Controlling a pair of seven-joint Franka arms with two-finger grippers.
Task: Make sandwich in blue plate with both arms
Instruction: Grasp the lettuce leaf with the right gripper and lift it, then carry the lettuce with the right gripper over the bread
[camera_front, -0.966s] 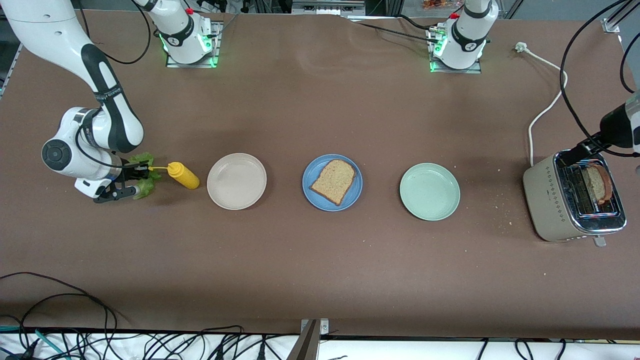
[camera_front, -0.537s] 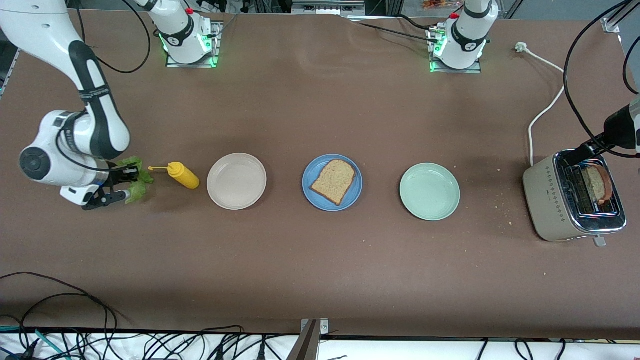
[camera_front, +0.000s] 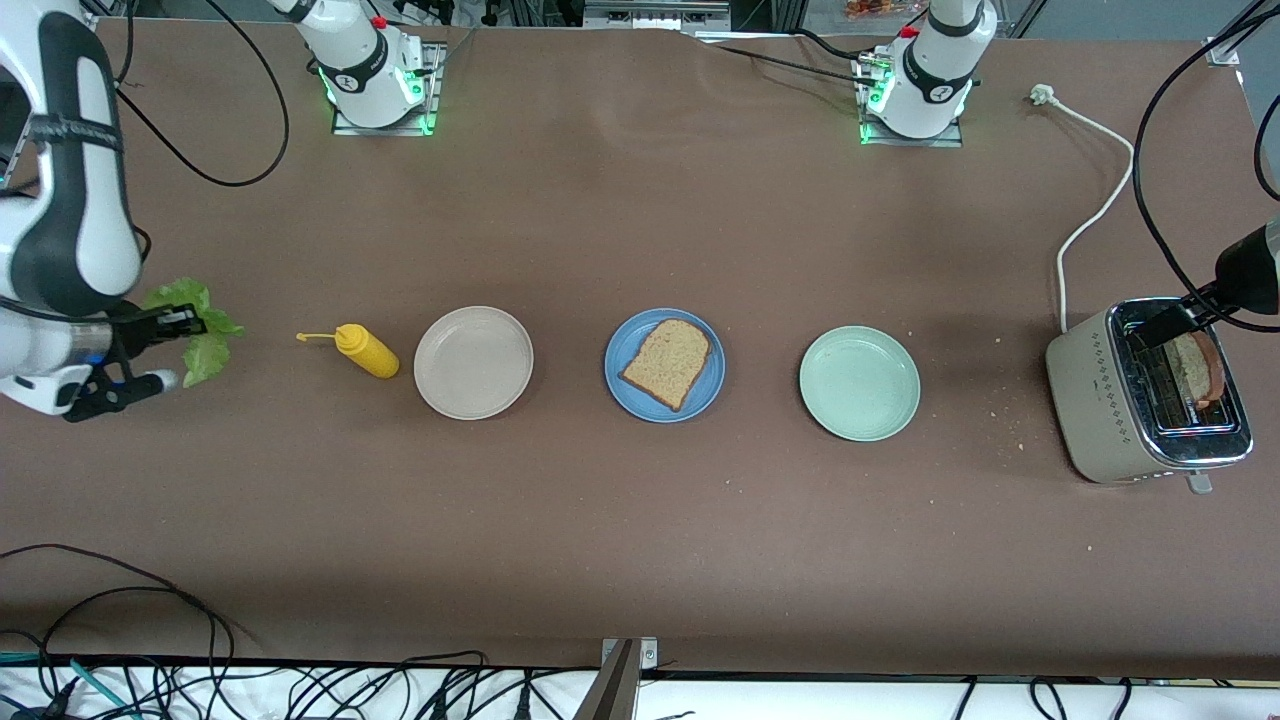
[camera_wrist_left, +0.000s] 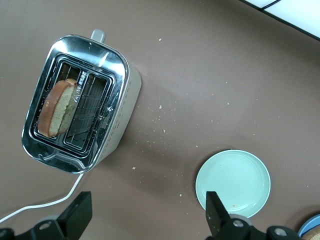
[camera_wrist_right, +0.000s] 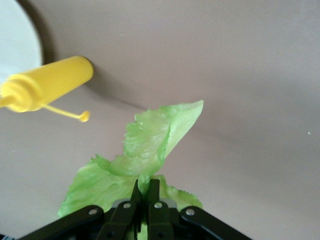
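The right claw (camera_front: 150, 352) pinches the lettuce leaf (camera_front: 195, 330) clear of the surface for carrying to the bread slice (camera_front: 668, 362) on the blue plate (camera_front: 618, 378), while the left claw (camera_wrist_left: 145, 220), spread wide, hovers over the toaster (camera_wrist_left: 80, 120) holding the second slice (camera_wrist_left: 56, 107).
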